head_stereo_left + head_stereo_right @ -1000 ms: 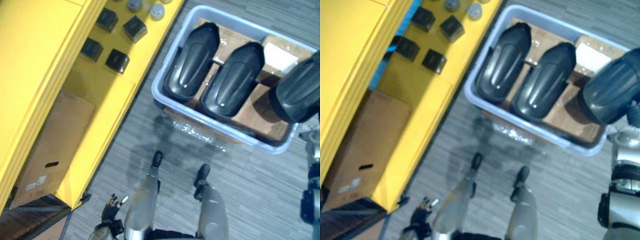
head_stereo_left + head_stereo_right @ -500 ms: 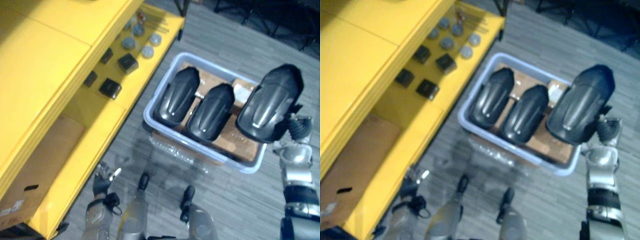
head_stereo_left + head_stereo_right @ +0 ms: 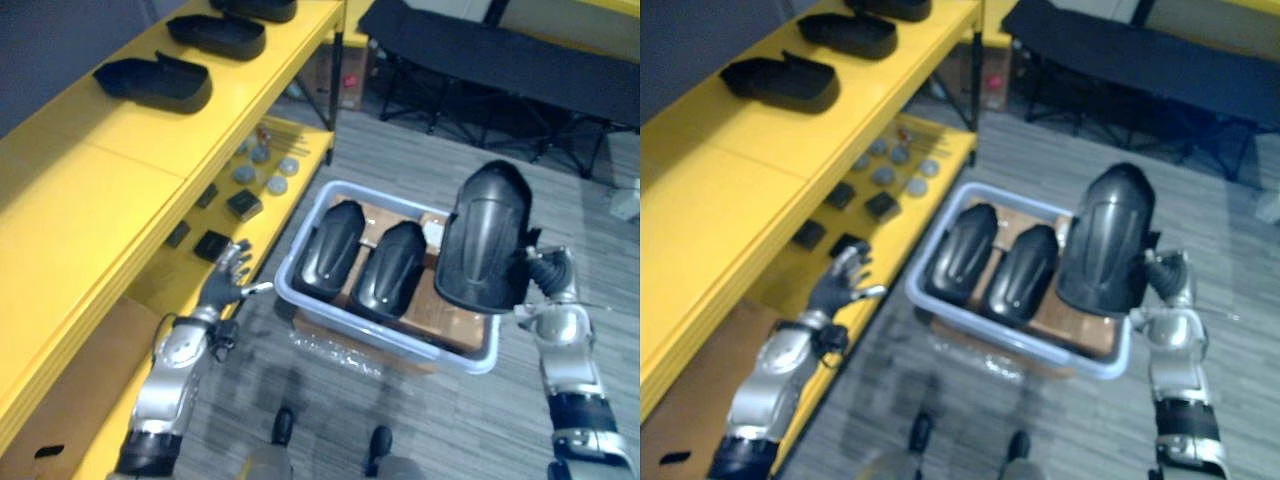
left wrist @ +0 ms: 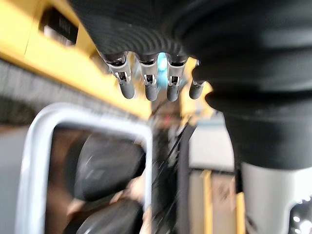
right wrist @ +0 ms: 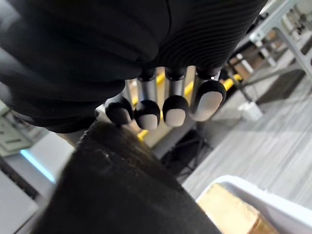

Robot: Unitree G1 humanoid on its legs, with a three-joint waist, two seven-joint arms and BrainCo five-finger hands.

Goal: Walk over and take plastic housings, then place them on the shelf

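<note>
My right hand (image 3: 548,283) is shut on a black plastic housing (image 3: 485,240), which it holds upright above the right end of the grey bin (image 3: 300,300). In the right wrist view its fingers (image 5: 165,108) curl over the housing's edge (image 5: 122,195). Two more housings (image 3: 330,258) (image 3: 388,272) lie side by side in the bin. Three housings (image 3: 150,82) (image 3: 215,35) (image 3: 255,8) rest in a row on the yellow shelf's top level (image 3: 90,200). My left hand (image 3: 225,285) is open and holds nothing, fingers spread, between the shelf and the bin; its fingers (image 4: 146,83) point toward the shelf's lower level.
Small black boxes (image 3: 215,243) and grey discs (image 3: 268,172) lie on the lower shelf level. A cardboard box (image 3: 60,400) sits under the shelf at lower left. A black folding cot (image 3: 500,60) stands on the grey floor behind the bin.
The camera has tilted up and now takes in the shelf top. My right hand has raised the housing upright over the bin. My left hand has lifted from beside my leg to shelf height.
</note>
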